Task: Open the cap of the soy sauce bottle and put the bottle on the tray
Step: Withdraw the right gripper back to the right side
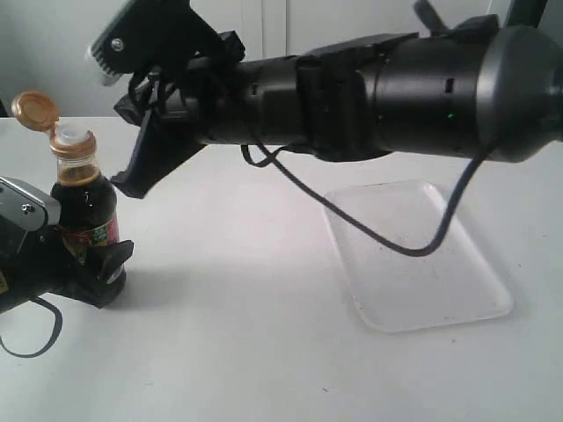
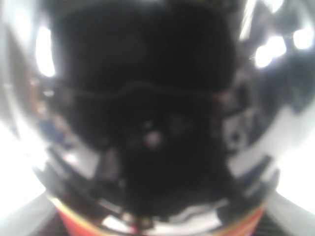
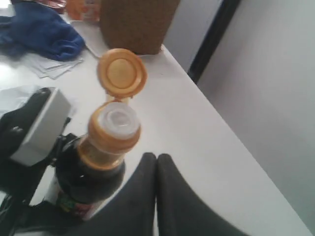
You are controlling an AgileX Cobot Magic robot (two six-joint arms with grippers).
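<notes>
- Exterior view: small clear glass soy sauce bottle (image 1: 84,207) of dark liquid with a red-green label stands upright on the white bench (image 1: 237,334) at far left. Its round golden-brown flip cap (image 1: 35,111) is swung open, hanging off the neck beside the white spout (image 1: 73,137).
- Black left pincer (image 1: 92,264) grasps the bottle's lower body.
- Black right arm reaches across from the right; right pincer (image 1: 132,185) hangs near the bottle, apart from it.
- Flat clear-white rectangular plastic tray (image 1: 479,303) lies well apart to the right; bottle not on it.
- Left wrist view: blurred dark glass fills the picture, red label edge at one border; fingers not discernible.
- Right wrist view: right pincer (image 3: 156,158) fingers pressed together, clenched on nothing, just beside the bottle (image 3: 88,179). Cap (image 3: 121,73) open, spout (image 3: 118,118) exposed.
</notes>
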